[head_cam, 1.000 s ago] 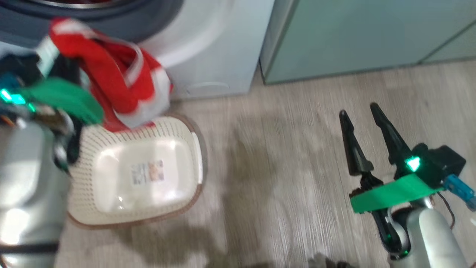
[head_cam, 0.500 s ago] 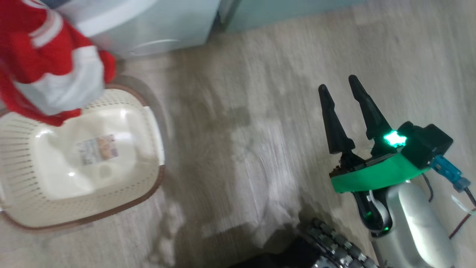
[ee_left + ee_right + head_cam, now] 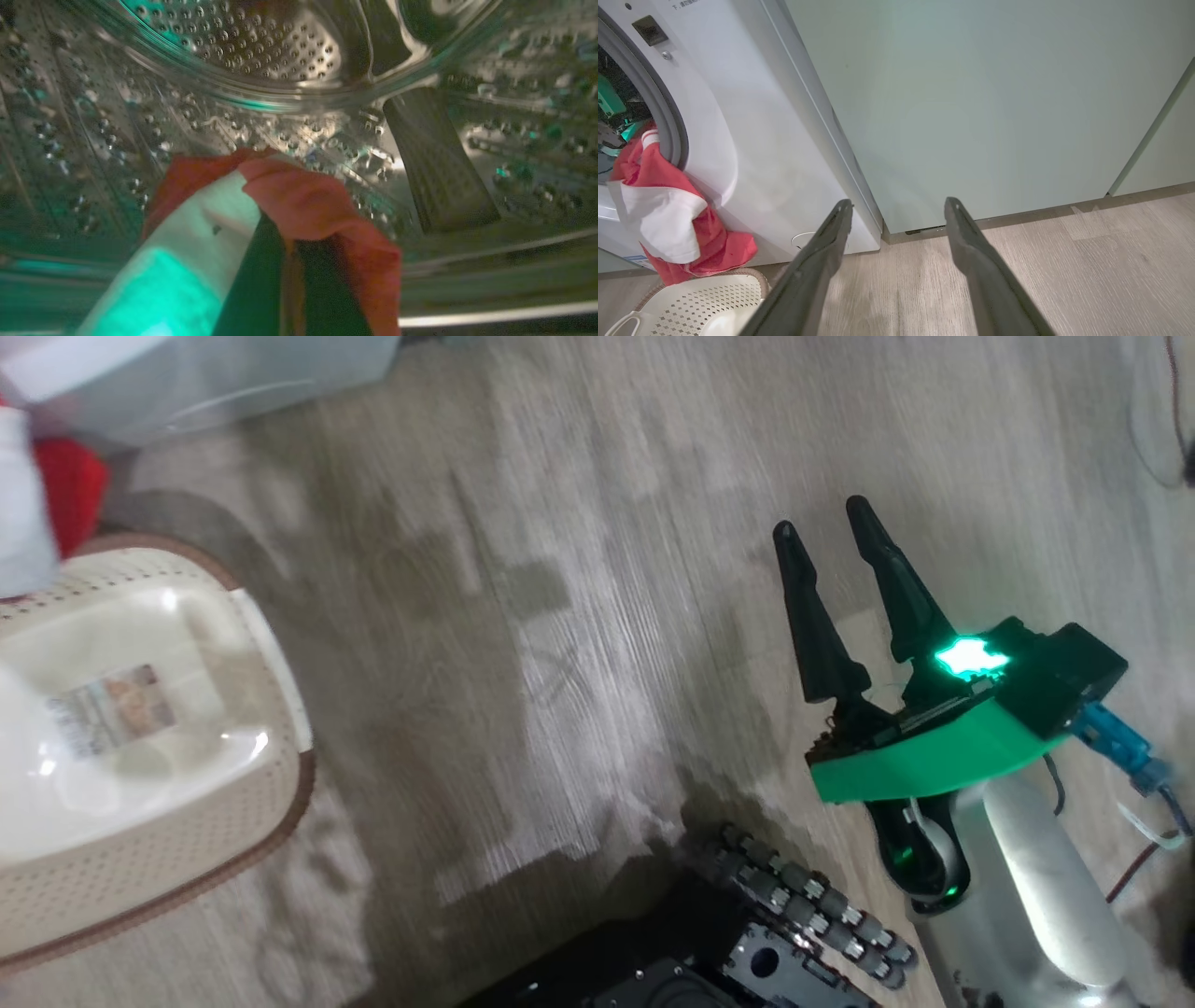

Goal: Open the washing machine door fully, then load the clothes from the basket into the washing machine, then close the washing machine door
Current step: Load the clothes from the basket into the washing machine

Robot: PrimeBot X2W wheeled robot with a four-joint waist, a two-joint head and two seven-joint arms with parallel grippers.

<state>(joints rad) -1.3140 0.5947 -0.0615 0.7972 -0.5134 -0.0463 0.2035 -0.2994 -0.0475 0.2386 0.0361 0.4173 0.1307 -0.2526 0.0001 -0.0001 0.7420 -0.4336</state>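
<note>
In the left wrist view my left gripper (image 3: 287, 242) is inside the washing machine's steel drum (image 3: 261, 46), shut on the clothes (image 3: 303, 200), a red and white garment draped over its fingers. From the right wrist view, the clothes (image 3: 658, 210) hang out of the porthole down the front of the white washing machine (image 3: 752, 116) to the basket (image 3: 691, 303). The cream basket (image 3: 280, 803) sits on the floor at the head view's left, a bit of the clothes (image 3: 70, 495) above it. My right gripper (image 3: 821, 515) stands open over bare floor, holding nothing. The washing machine door is out of view.
Pale green cabinets (image 3: 994, 107) stand right of the machine. A grey drum paddle (image 3: 434, 163) rises to the right of the held garment. My own dark base (image 3: 747, 952) shows at the head view's bottom. Wooden floor (image 3: 560, 616) lies between the basket and my right gripper.
The head camera has swung, so the basket, machine and garment slid towards the upper left edge. My left arm with the garment has left the head view. The right gripper stays open.
</note>
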